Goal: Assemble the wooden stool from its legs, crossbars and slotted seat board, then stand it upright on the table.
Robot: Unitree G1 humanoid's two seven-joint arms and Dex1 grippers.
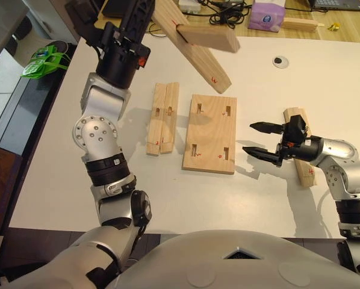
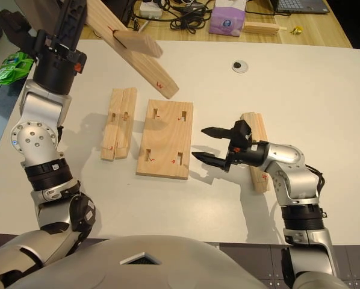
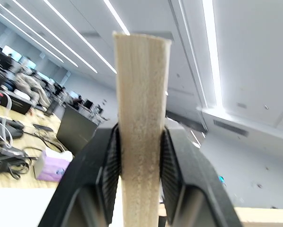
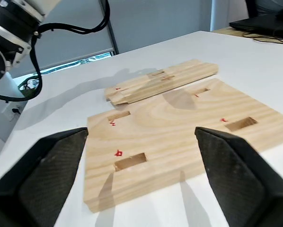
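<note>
The left gripper (image 3: 140, 146) was clamped on a joined leg assembly (image 1: 198, 42), its ribbed fingers (image 3: 112, 161) pressed against both faces of the wood, and held it high in the upper left of the frame, above the worktop (image 1: 324, 84) and touching nothing on it. The assembly slanted down toward the upper centre, its lower end hanging over the far edge of the seat board (image 1: 209, 133). That board lay flat in the centre of the frame, its four slots facing up and unfilled. Just left of it lay a pair of wooden pieces (image 1: 162, 118) side by side. The right gripper (image 1: 259, 139) hovered just right of the board, jaws spread wide and holding nothing, its fingertips pointing at the board's edge. Another wooden piece (image 2: 254, 123) lay under that arm at centre right.

The step in hand was probably fitting the first leg set into the seat board. The next move would call for turning the assembly so its ends faced the slots, lowering it squarely, and likely steadying the board with the free gripper so that it did not slide
</note>
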